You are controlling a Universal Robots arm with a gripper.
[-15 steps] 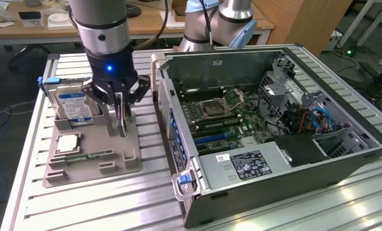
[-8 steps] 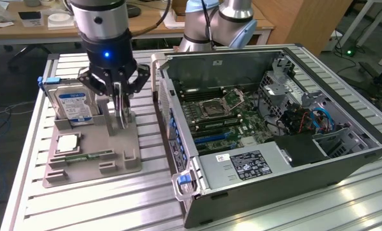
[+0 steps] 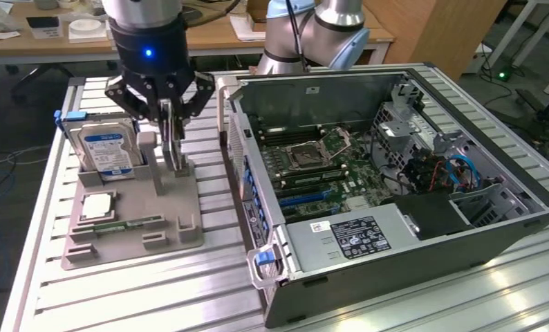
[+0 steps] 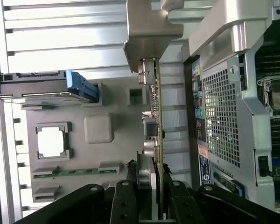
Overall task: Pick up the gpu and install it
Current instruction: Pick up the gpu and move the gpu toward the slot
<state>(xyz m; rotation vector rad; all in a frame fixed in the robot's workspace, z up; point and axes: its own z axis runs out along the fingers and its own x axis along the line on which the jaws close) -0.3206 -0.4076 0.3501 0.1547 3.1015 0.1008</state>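
Exterior view, L→R: silver hard drive w/ blue label (image 3: pixel 106 146) stands upright in grey moulded fixture tray (image 3: pixel 136 242) on ribbed aluminium surface (image 3: pixel 117 304). Black jaws pinch thin dark gpu card w/ pale metal bracket (image 4: pixel 157 93) edge-on, upright over tray, near the drive, apart from open black PC case (image 3: pixel 395 173) at right. Risks (judged): narrow grip lets card pivot or slip; bracket may snag tray post or case rim.

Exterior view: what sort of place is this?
Probably a robotics lab bench for PC assembly: an open computer case on a slatted aluminium table, a grey parts fixture holding a hard drive, the tool shut on the gpu, and office desks behind.
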